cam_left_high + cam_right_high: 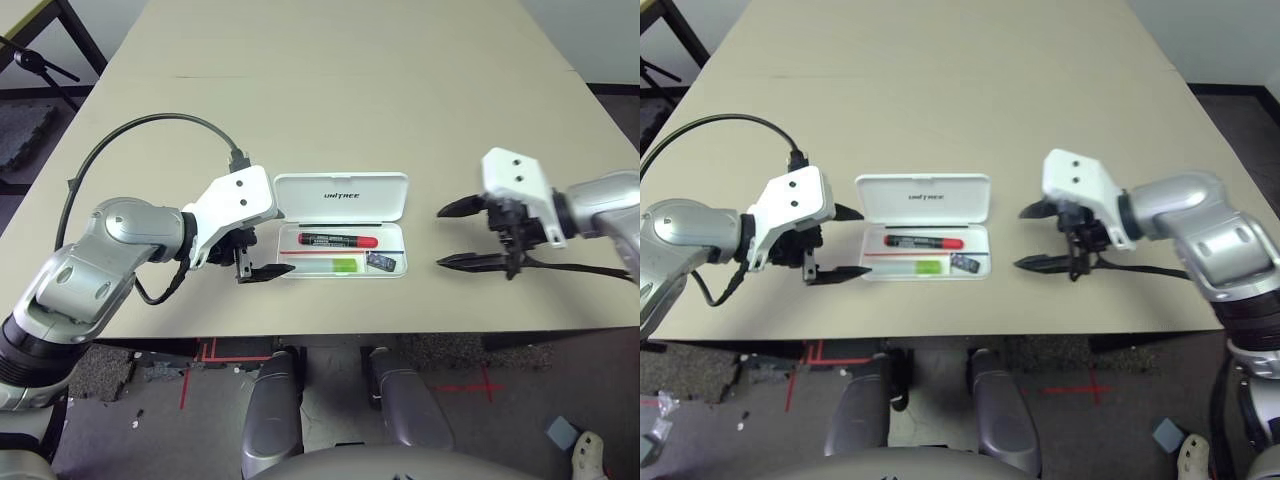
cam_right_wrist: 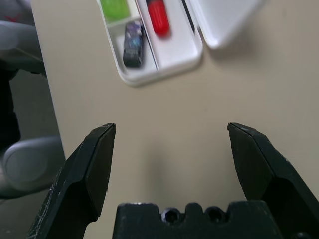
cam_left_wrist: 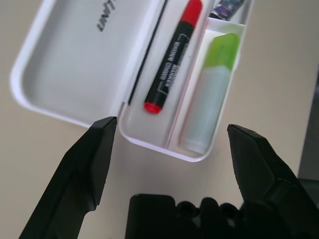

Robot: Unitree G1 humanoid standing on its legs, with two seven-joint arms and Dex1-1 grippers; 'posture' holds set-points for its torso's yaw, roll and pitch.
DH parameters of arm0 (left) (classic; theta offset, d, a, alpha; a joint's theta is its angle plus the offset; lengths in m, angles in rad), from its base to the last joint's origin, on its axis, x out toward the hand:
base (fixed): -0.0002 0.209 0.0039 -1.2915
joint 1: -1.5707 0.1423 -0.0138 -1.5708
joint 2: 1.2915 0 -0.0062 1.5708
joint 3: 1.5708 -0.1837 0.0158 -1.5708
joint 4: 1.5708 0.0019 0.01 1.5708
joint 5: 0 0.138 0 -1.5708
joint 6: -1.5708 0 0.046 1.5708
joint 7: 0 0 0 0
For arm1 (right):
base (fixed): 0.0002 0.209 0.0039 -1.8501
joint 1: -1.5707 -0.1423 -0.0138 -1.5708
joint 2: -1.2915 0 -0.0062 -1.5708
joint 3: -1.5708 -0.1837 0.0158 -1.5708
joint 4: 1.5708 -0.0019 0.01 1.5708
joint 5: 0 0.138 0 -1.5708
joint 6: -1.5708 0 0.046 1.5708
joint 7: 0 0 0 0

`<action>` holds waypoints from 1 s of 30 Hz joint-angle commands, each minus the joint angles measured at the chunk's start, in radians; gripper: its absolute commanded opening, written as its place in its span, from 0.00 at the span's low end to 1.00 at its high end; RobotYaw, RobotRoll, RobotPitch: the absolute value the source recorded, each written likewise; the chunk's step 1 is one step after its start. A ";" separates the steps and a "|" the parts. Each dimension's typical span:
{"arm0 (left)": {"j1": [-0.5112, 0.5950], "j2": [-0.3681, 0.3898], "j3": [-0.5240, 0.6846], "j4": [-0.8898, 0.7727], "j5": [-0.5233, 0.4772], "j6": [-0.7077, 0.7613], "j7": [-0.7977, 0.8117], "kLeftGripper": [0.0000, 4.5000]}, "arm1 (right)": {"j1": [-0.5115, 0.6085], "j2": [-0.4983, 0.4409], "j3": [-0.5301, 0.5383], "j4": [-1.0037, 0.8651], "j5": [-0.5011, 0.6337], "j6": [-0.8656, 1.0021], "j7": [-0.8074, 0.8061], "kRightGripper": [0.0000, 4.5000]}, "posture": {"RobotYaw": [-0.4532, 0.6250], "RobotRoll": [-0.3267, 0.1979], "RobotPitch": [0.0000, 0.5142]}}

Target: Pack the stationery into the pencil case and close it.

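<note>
While the pencil case is lying open — marker pen inside — left gripper and right gripper are spread wide, empty.

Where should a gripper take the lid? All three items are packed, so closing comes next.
Probably the lid's far long edge, reached from the far side: the lid lies open flat on the table, hinged to the pencil case's tray along its near edge.
</note>
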 commanded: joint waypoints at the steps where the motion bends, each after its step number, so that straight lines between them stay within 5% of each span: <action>1: 0.008 0.012 0.032 0.055 0.016 -0.034 0.006 0.79 | 0.014 -0.015 -0.032 0.022 0.011 0.003 0.009 1.00 | 0.38 0.62 0.40; 10: 0.006 0.040 -0.031 0.284 0.216 -0.235 0.046 0.01 | 0.014 -0.005 -0.029 0.018 0.005 0.015 -0.004 1.00 | 0.37 0.62 0.38; 18: -0.052 -0.040 -0.056 0.484 0.339 -0.409 0.106 0.01 | 0.019 0.000 -0.027 -0.004 0.006 0.038 -0.025 1.00 | 0.35 0.62 0.37; 24: -0.111 -0.202 -0.019 0.614 0.313 -0.541 0.159 0.01 | 0.025 -0.004 -0.017 0.003 -0.009 0.038 -0.033 1.00 | 0.35 0.62 0.36; 30: -0.124 -0.271 -0.003 0.623 0.277 -0.555 0.141 0.01 | 0.028 -0.004 -0.020 0.000 -0.007 0.043 -0.039 1.00 | 0.34 0.62 0.35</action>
